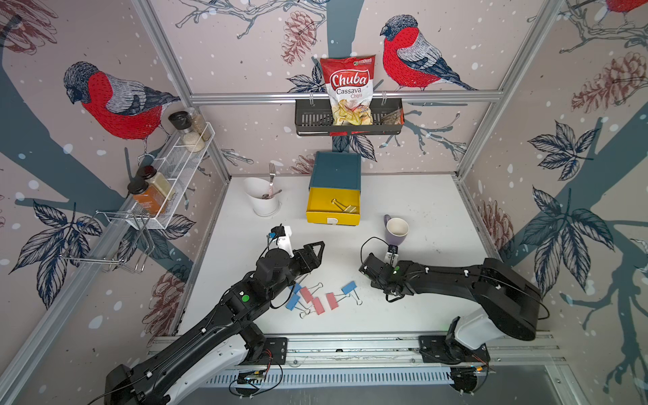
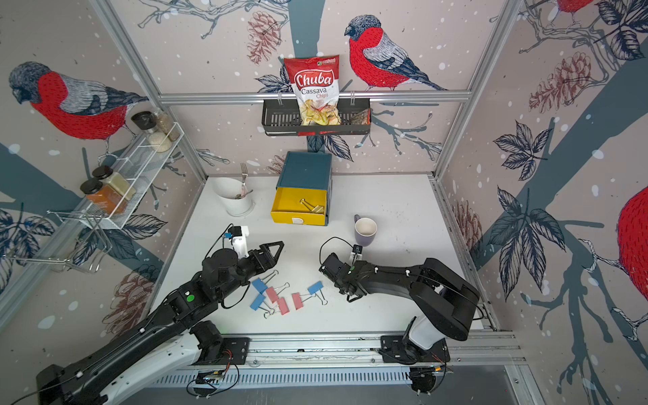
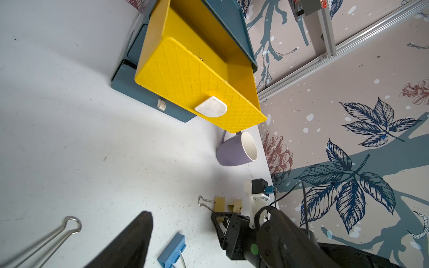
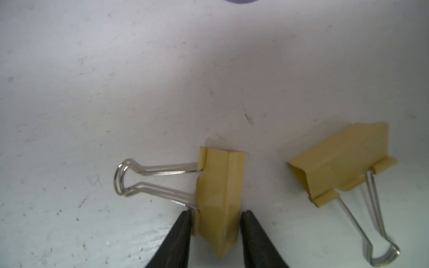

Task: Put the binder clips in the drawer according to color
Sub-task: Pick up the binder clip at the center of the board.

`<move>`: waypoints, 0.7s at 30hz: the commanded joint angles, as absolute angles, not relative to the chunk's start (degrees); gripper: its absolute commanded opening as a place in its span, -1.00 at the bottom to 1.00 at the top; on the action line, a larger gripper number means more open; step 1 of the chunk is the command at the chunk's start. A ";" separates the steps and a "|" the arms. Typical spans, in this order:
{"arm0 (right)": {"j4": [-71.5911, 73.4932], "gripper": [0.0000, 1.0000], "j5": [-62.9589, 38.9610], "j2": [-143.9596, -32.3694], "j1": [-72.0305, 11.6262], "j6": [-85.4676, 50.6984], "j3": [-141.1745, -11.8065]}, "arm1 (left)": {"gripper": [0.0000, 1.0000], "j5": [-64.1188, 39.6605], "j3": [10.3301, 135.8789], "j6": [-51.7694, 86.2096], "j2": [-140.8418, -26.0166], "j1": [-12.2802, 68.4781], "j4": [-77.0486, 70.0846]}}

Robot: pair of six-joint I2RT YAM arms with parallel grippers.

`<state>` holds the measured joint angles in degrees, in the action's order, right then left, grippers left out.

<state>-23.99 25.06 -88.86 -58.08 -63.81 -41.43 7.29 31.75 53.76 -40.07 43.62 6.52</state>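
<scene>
Yellow clips being sorted: one in the drawer, two on the table

Nearest, at 6 o'clock on the table, three blue clips and three pink clips lie in a loose cluster. Just beyond, near the middle and a shade toward 9 o'clock, the left gripper hovers with its jaws apart, holding nothing. Toward 4 o'clock the right gripper is down at the table, its jaws a little apart on either side of a yellow clip lying flat (no squeeze that I can make out). A second yellow clip lies just beside it. Past the purple mug at 2 o'clock, the drawer chest stands at 12 o'clock. Its yellow top drawer is pulled out, with a third yellow clip inside. The step looks like picking up this clip. Next it likely needs a firm close on the body, a clean lift and a carry toward 12 o'clock — without snagging the neighbour's handles.
</scene>
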 commanded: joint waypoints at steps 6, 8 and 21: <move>-24.17 -0.05 21.32 -90.11 -57.11 -59.52 -40.44 | 0.66 7.34 32.05 53.50 -39.75 43.58 4.83; -24.26 -0.08 20.55 -90.30 -56.72 -58.67 -40.17 | 0.66 7.29 32.03 53.45 -39.67 43.57 4.77; -29.52 -0.27 16.05 -92.29 -56.39 -54.52 -41.25 | 0.65 7.47 32.39 53.47 -39.16 43.57 4.83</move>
